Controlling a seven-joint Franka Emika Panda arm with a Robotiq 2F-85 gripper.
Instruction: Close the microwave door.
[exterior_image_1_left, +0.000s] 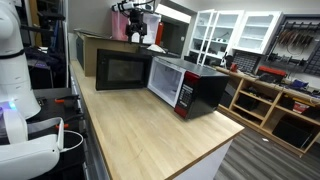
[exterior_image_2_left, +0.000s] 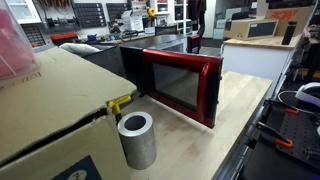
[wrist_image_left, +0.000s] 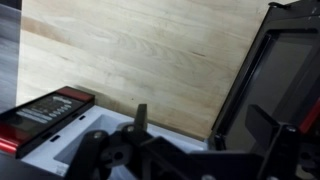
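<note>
The microwave (exterior_image_1_left: 200, 90) stands on the wooden counter, with a black casing and a red control panel (wrist_image_left: 45, 110). The microwave door (exterior_image_1_left: 122, 70) stands wide open, its black inner face showing in one exterior view and its red-framed outer face (exterior_image_2_left: 180, 85) in the other. In the wrist view the door (wrist_image_left: 275, 70) runs along the right edge. My gripper (exterior_image_1_left: 137, 38) hovers above and behind the door's top edge; it also shows in an exterior view (exterior_image_2_left: 193, 42). Its fingers (wrist_image_left: 205, 125) are spread apart and empty, and do not touch the door.
A brown cardboard box (exterior_image_1_left: 100, 42) sits behind the open door and fills the near left of an exterior view (exterior_image_2_left: 50, 110). A grey metal cylinder (exterior_image_2_left: 135, 140) stands next to it. The counter (exterior_image_1_left: 150, 135) ends at an edge in front. White cabinets (exterior_image_1_left: 235, 30) stand beyond.
</note>
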